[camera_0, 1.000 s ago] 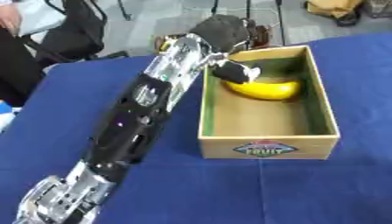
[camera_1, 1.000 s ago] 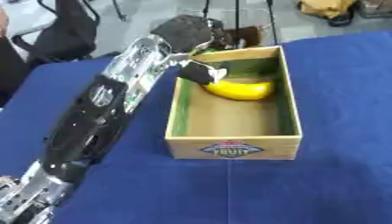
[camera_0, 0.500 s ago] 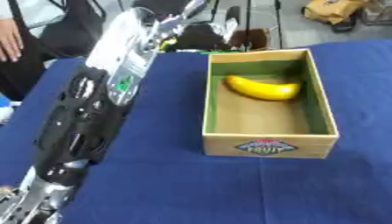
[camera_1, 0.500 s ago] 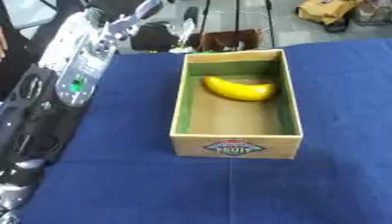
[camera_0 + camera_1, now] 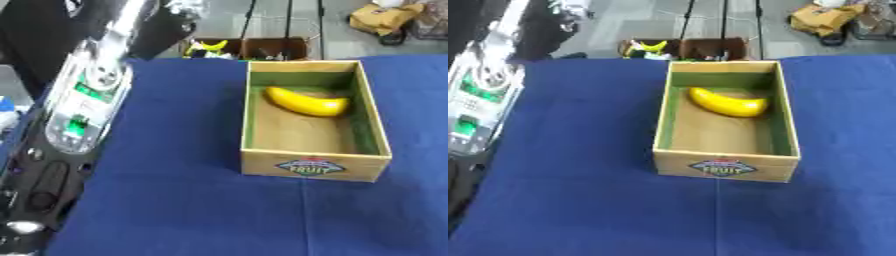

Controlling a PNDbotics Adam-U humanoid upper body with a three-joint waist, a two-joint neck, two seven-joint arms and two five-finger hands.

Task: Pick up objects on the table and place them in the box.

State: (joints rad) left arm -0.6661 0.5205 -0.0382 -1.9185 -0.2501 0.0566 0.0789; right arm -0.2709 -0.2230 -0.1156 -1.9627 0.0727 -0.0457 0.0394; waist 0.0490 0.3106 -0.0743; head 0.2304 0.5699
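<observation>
On the near left edge of the blue tablecloth (image 5: 192, 210), the left arm (image 5: 83, 115) now rises steeply up the side of the view, silver casing with green markings facing the camera, where a second ago it lay stretched across the cloth with its hand above the box's far left corner. It has swung back and upward to the left, clear of the box, and what shows of the left hand (image 5: 185, 6) is a pale blur at the top edge, too smeared to tell whether its fingers are straight or curled; nothing can be seen held in it. To the right of the arm and below that hand, the cardboard box stands on the cloth, green on its inner walls, its near wall bearing a diamond-shaped emblem with the word "FRUIT" in it. Inside, the banana (image 5: 726, 103) lies toward the far end, well apart from the hand and to its lower right, curved and resting on the box floor just as it lay half a second ago. Beyond the table's far edge, below the hand's level, small open crates (image 5: 684, 49) sit on the floor, one showing something yellow. The right hand shows in neither view.
</observation>
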